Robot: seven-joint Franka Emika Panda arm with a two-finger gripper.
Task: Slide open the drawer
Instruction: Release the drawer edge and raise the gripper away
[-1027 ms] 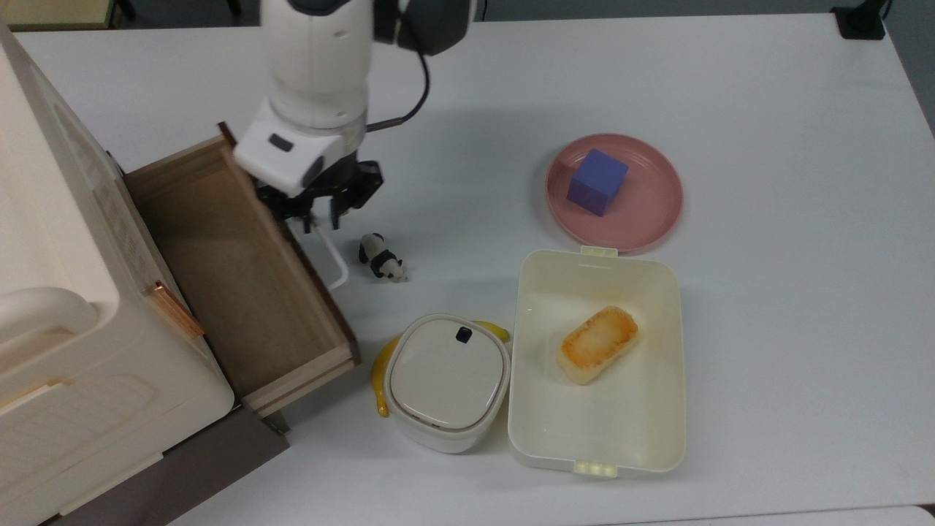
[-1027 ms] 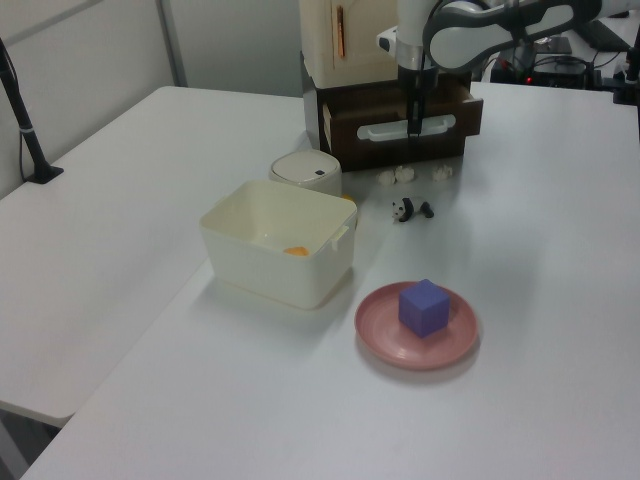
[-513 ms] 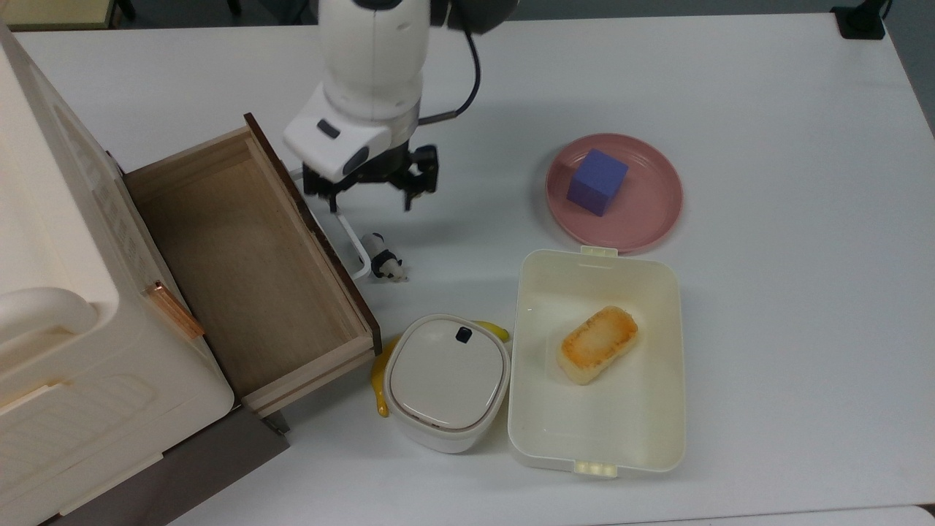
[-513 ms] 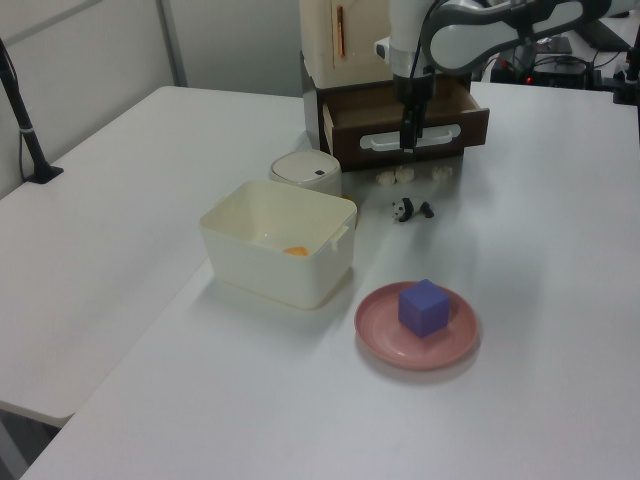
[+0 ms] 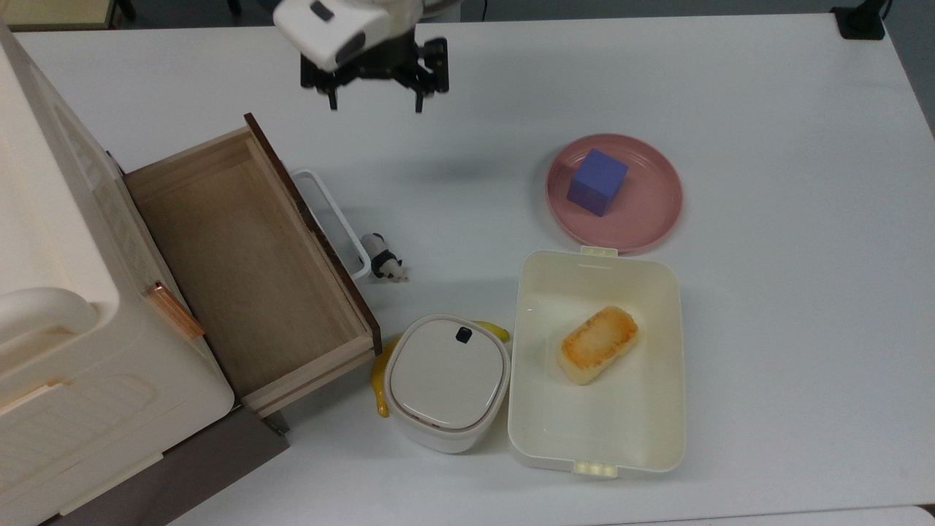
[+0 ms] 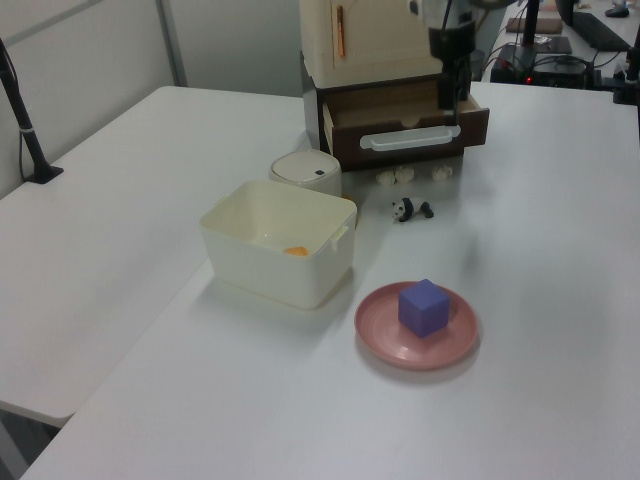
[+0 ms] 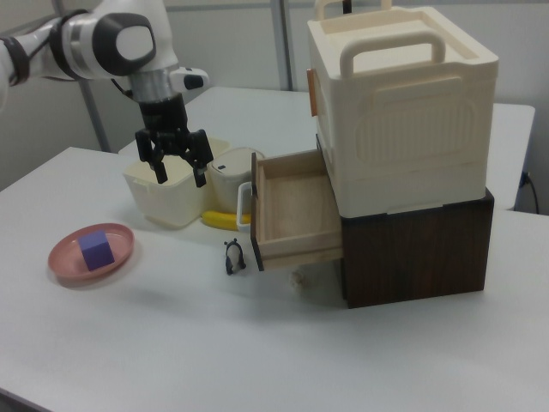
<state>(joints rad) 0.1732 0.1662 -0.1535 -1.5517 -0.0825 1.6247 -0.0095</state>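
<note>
Light-wood rectangular drawer with dark brown front panel and white loop handle (image 5: 248, 270): pulled well out of the dark brown base under the cream plastic cabinet body (image 5: 66, 321), at the top view's left; interior bare; position unchanged from half a second ago, and further out than a second ago. Black two-finger gripper (image 5: 375, 91) on the white robot arm: a second ago at the handle, half a second ago just beside it, now lifted clear and well apart, toward the top view's upper edge; fingers spread wide, holding nothing. In the right view the gripper (image 7: 176, 163) hangs above the table, to the right view's left of the drawer front. Judgement: the opening appears complete, with the arm retreating after release. Other items on the white table (image 5: 767, 292): small black-and-white panda figure (image 5: 381, 258), near the handle's end; cream rounded lidded container (image 5: 447, 380) with a yellow banana (image 5: 381, 372) partly beneath it; cream open lunchbox tray (image 5: 595, 438) holding a browned bread piece (image 5: 598, 344); pink round plate (image 5: 650, 212) bearing a purple cube (image 5: 597, 181), at the top view's right.
</note>
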